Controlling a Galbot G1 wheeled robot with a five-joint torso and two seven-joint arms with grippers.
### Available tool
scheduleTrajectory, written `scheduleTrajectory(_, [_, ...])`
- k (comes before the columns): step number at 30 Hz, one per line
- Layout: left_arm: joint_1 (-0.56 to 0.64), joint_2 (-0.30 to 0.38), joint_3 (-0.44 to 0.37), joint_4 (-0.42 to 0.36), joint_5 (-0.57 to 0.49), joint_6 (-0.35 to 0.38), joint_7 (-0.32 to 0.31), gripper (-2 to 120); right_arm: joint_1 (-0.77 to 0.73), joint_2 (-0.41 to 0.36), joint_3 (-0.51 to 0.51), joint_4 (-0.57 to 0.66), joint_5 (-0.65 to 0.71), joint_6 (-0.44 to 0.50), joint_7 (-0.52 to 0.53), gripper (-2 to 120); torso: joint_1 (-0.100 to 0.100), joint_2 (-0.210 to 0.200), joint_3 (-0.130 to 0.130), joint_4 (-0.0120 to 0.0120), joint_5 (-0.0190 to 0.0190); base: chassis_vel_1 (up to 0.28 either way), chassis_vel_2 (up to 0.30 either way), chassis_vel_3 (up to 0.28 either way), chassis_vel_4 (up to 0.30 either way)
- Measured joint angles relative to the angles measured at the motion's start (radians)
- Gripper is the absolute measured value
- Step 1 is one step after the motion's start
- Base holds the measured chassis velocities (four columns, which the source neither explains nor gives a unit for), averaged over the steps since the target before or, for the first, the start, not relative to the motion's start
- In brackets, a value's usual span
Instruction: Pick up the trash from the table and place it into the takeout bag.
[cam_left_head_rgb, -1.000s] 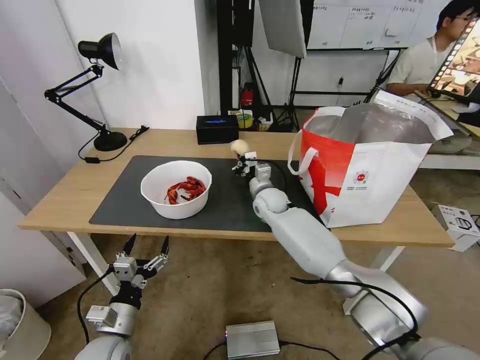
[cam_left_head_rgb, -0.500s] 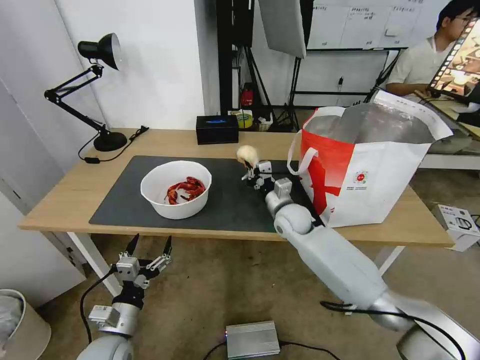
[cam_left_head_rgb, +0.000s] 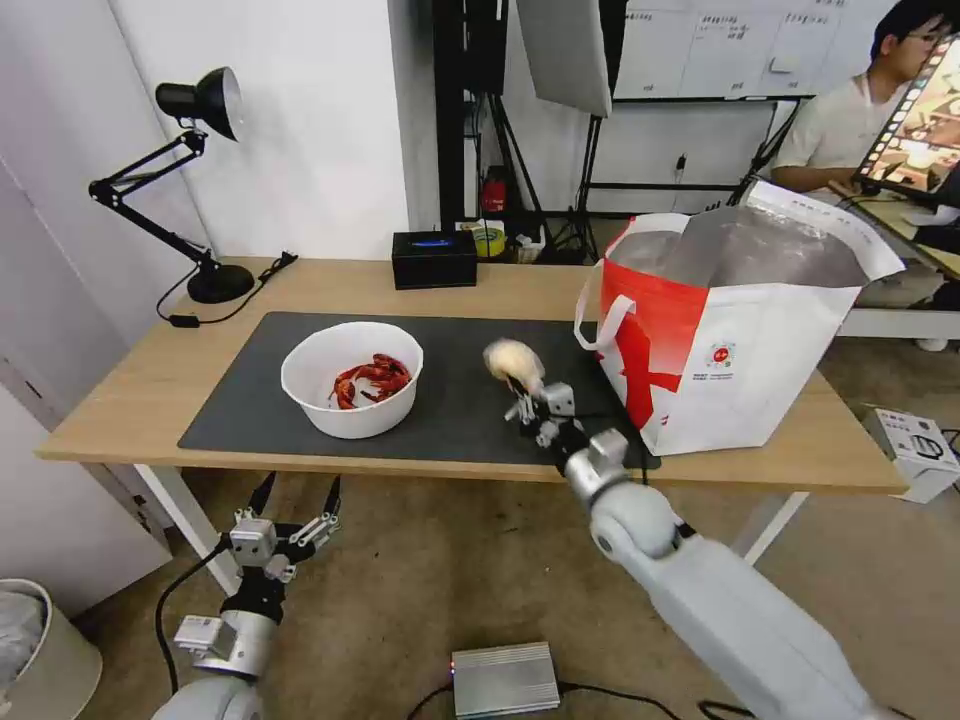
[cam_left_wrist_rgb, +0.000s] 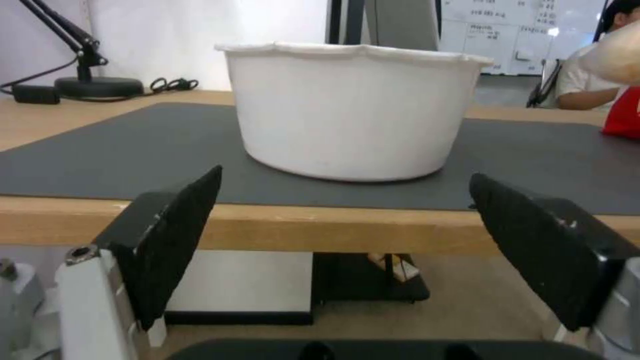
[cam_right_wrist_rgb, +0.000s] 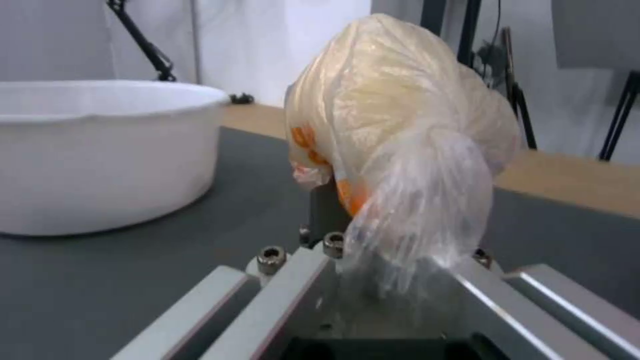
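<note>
low in the left of the head view, below the table edge, i see my left gripper (cam_left_head_rgb: 297, 493) parked with its black fingers (cam_left_wrist_rgb: 175, 235) spread wide and nothing between them; its wrist camera looks level at the white bowl (cam_left_wrist_rgb: 353, 107) past the table's front edge.

toward the lower middle of the frame my right arm reaches up over the near edge of the dark grey mat (cam_left_head_rgb: 460, 400), and my right gripper (cam_left_head_rgb: 522, 385) is clamped on the clear bag with pale round lump (cam_left_head_rgb: 513, 358), held clear above the mat. from the right wrist camera the bag (cam_right_wrist_rgb: 400, 125) bulges up out of the gripper, its twisted neck pinched below.

left of centre, the bowl with red crayfish shells (cam_left_head_rgb: 372, 378) sits on the mat. right of centre the takeout bag (cam_left_head_rgb: 740, 330) stands open on the light-wood table (cam_left_head_rgb: 130, 390), just beside the held lump. farther back, a black tissue box (cam_left_head_rgb: 434, 258) and a black desk lamp (cam_left_head_rgb: 190, 170) at upper left.
</note>
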Motion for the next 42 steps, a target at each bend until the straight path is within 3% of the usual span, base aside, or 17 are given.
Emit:
scheduleTrajectory(6, [0.004, -0.005, 0.001, 0.0, 0.005, -0.003, 0.0, 100, -0.085, -0.009, 0.058, 0.068, -0.069, 0.051, -0.033, 0, 0.0, 0.0, 0.0, 0.0, 0.0, 0.0, 0.0, 0.0, 0.0])
scheduleTrajectory(9, [0.005, -0.006, 0.0, 0.0, 0.005, -0.005, 0.0, 100, -0.139, -0.005, 0.123, 0.105, -0.119, 0.127, -0.073, 0, 0.0, 0.0, 0.0, 0.0, 0.0, 0.0, 0.0, 0.0, 0.0])
scheduleTrajectory(19, [0.004, -0.01, 0.006, 0.0, 0.011, -0.006, 0.0, 100, -0.142, 0.003, 0.235, 0.176, -0.129, 0.273, -0.125, 0, 0.0, 0.0, 0.0, 0.0002, -0.0001, 0.0, 0.0, 0.0, 0.0])
scheduleTrajectory(32, [0.008, -0.011, 0.013, 0.004, 0.02, -0.01, 0.0, 100, -0.116, -0.023, 0.352, 0.211, -0.105, 0.308, -0.116, 0, 0.0, 0.0, 0.0, 0.0002, 0.0, 0.0, 0.0, 0.0, 0.0])
scheduleTrajectory(42, [0.01, -0.013, 0.027, 0.008, 0.036, -0.011, 0.001, 100, -0.096, -0.103, 0.46, 0.247, 0.034, 0.25, -0.07, 0, 0.0, 0.0, 0.0, 0.0001, 0.0, 0.0, 0.0, 0.0, 0.0])
